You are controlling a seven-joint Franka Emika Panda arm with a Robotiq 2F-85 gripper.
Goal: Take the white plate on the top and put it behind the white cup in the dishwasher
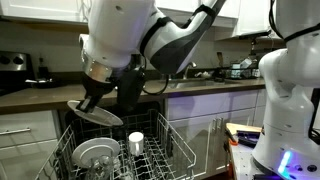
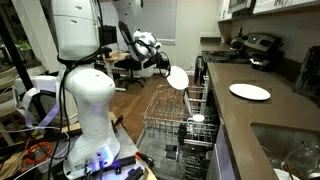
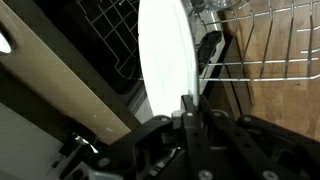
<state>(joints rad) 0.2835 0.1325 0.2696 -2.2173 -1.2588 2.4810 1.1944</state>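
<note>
My gripper point(image 3: 183, 106) is shut on the rim of the white plate point(image 3: 165, 50), which fills the middle of the wrist view edge-on. In both exterior views the plate point(image 1: 100, 116) point(image 2: 177, 77) hangs tilted in the gripper point(image 1: 91, 100) point(image 2: 164, 70) above the pulled-out wire rack point(image 1: 172, 150) point(image 2: 165, 112) of the dishwasher. The white cup point(image 1: 136, 143) point(image 2: 198, 119) stands in the rack, below and beside the held plate. The plate touches nothing in the rack.
Another white plate point(image 1: 95, 154) stands in the rack next to the cup. Another white plate point(image 2: 250, 92) lies on the counter, with a sink point(image 2: 290, 150) near it and a stove point(image 2: 255, 45) behind. The robot's white base point(image 2: 90, 110) stands beside the open door.
</note>
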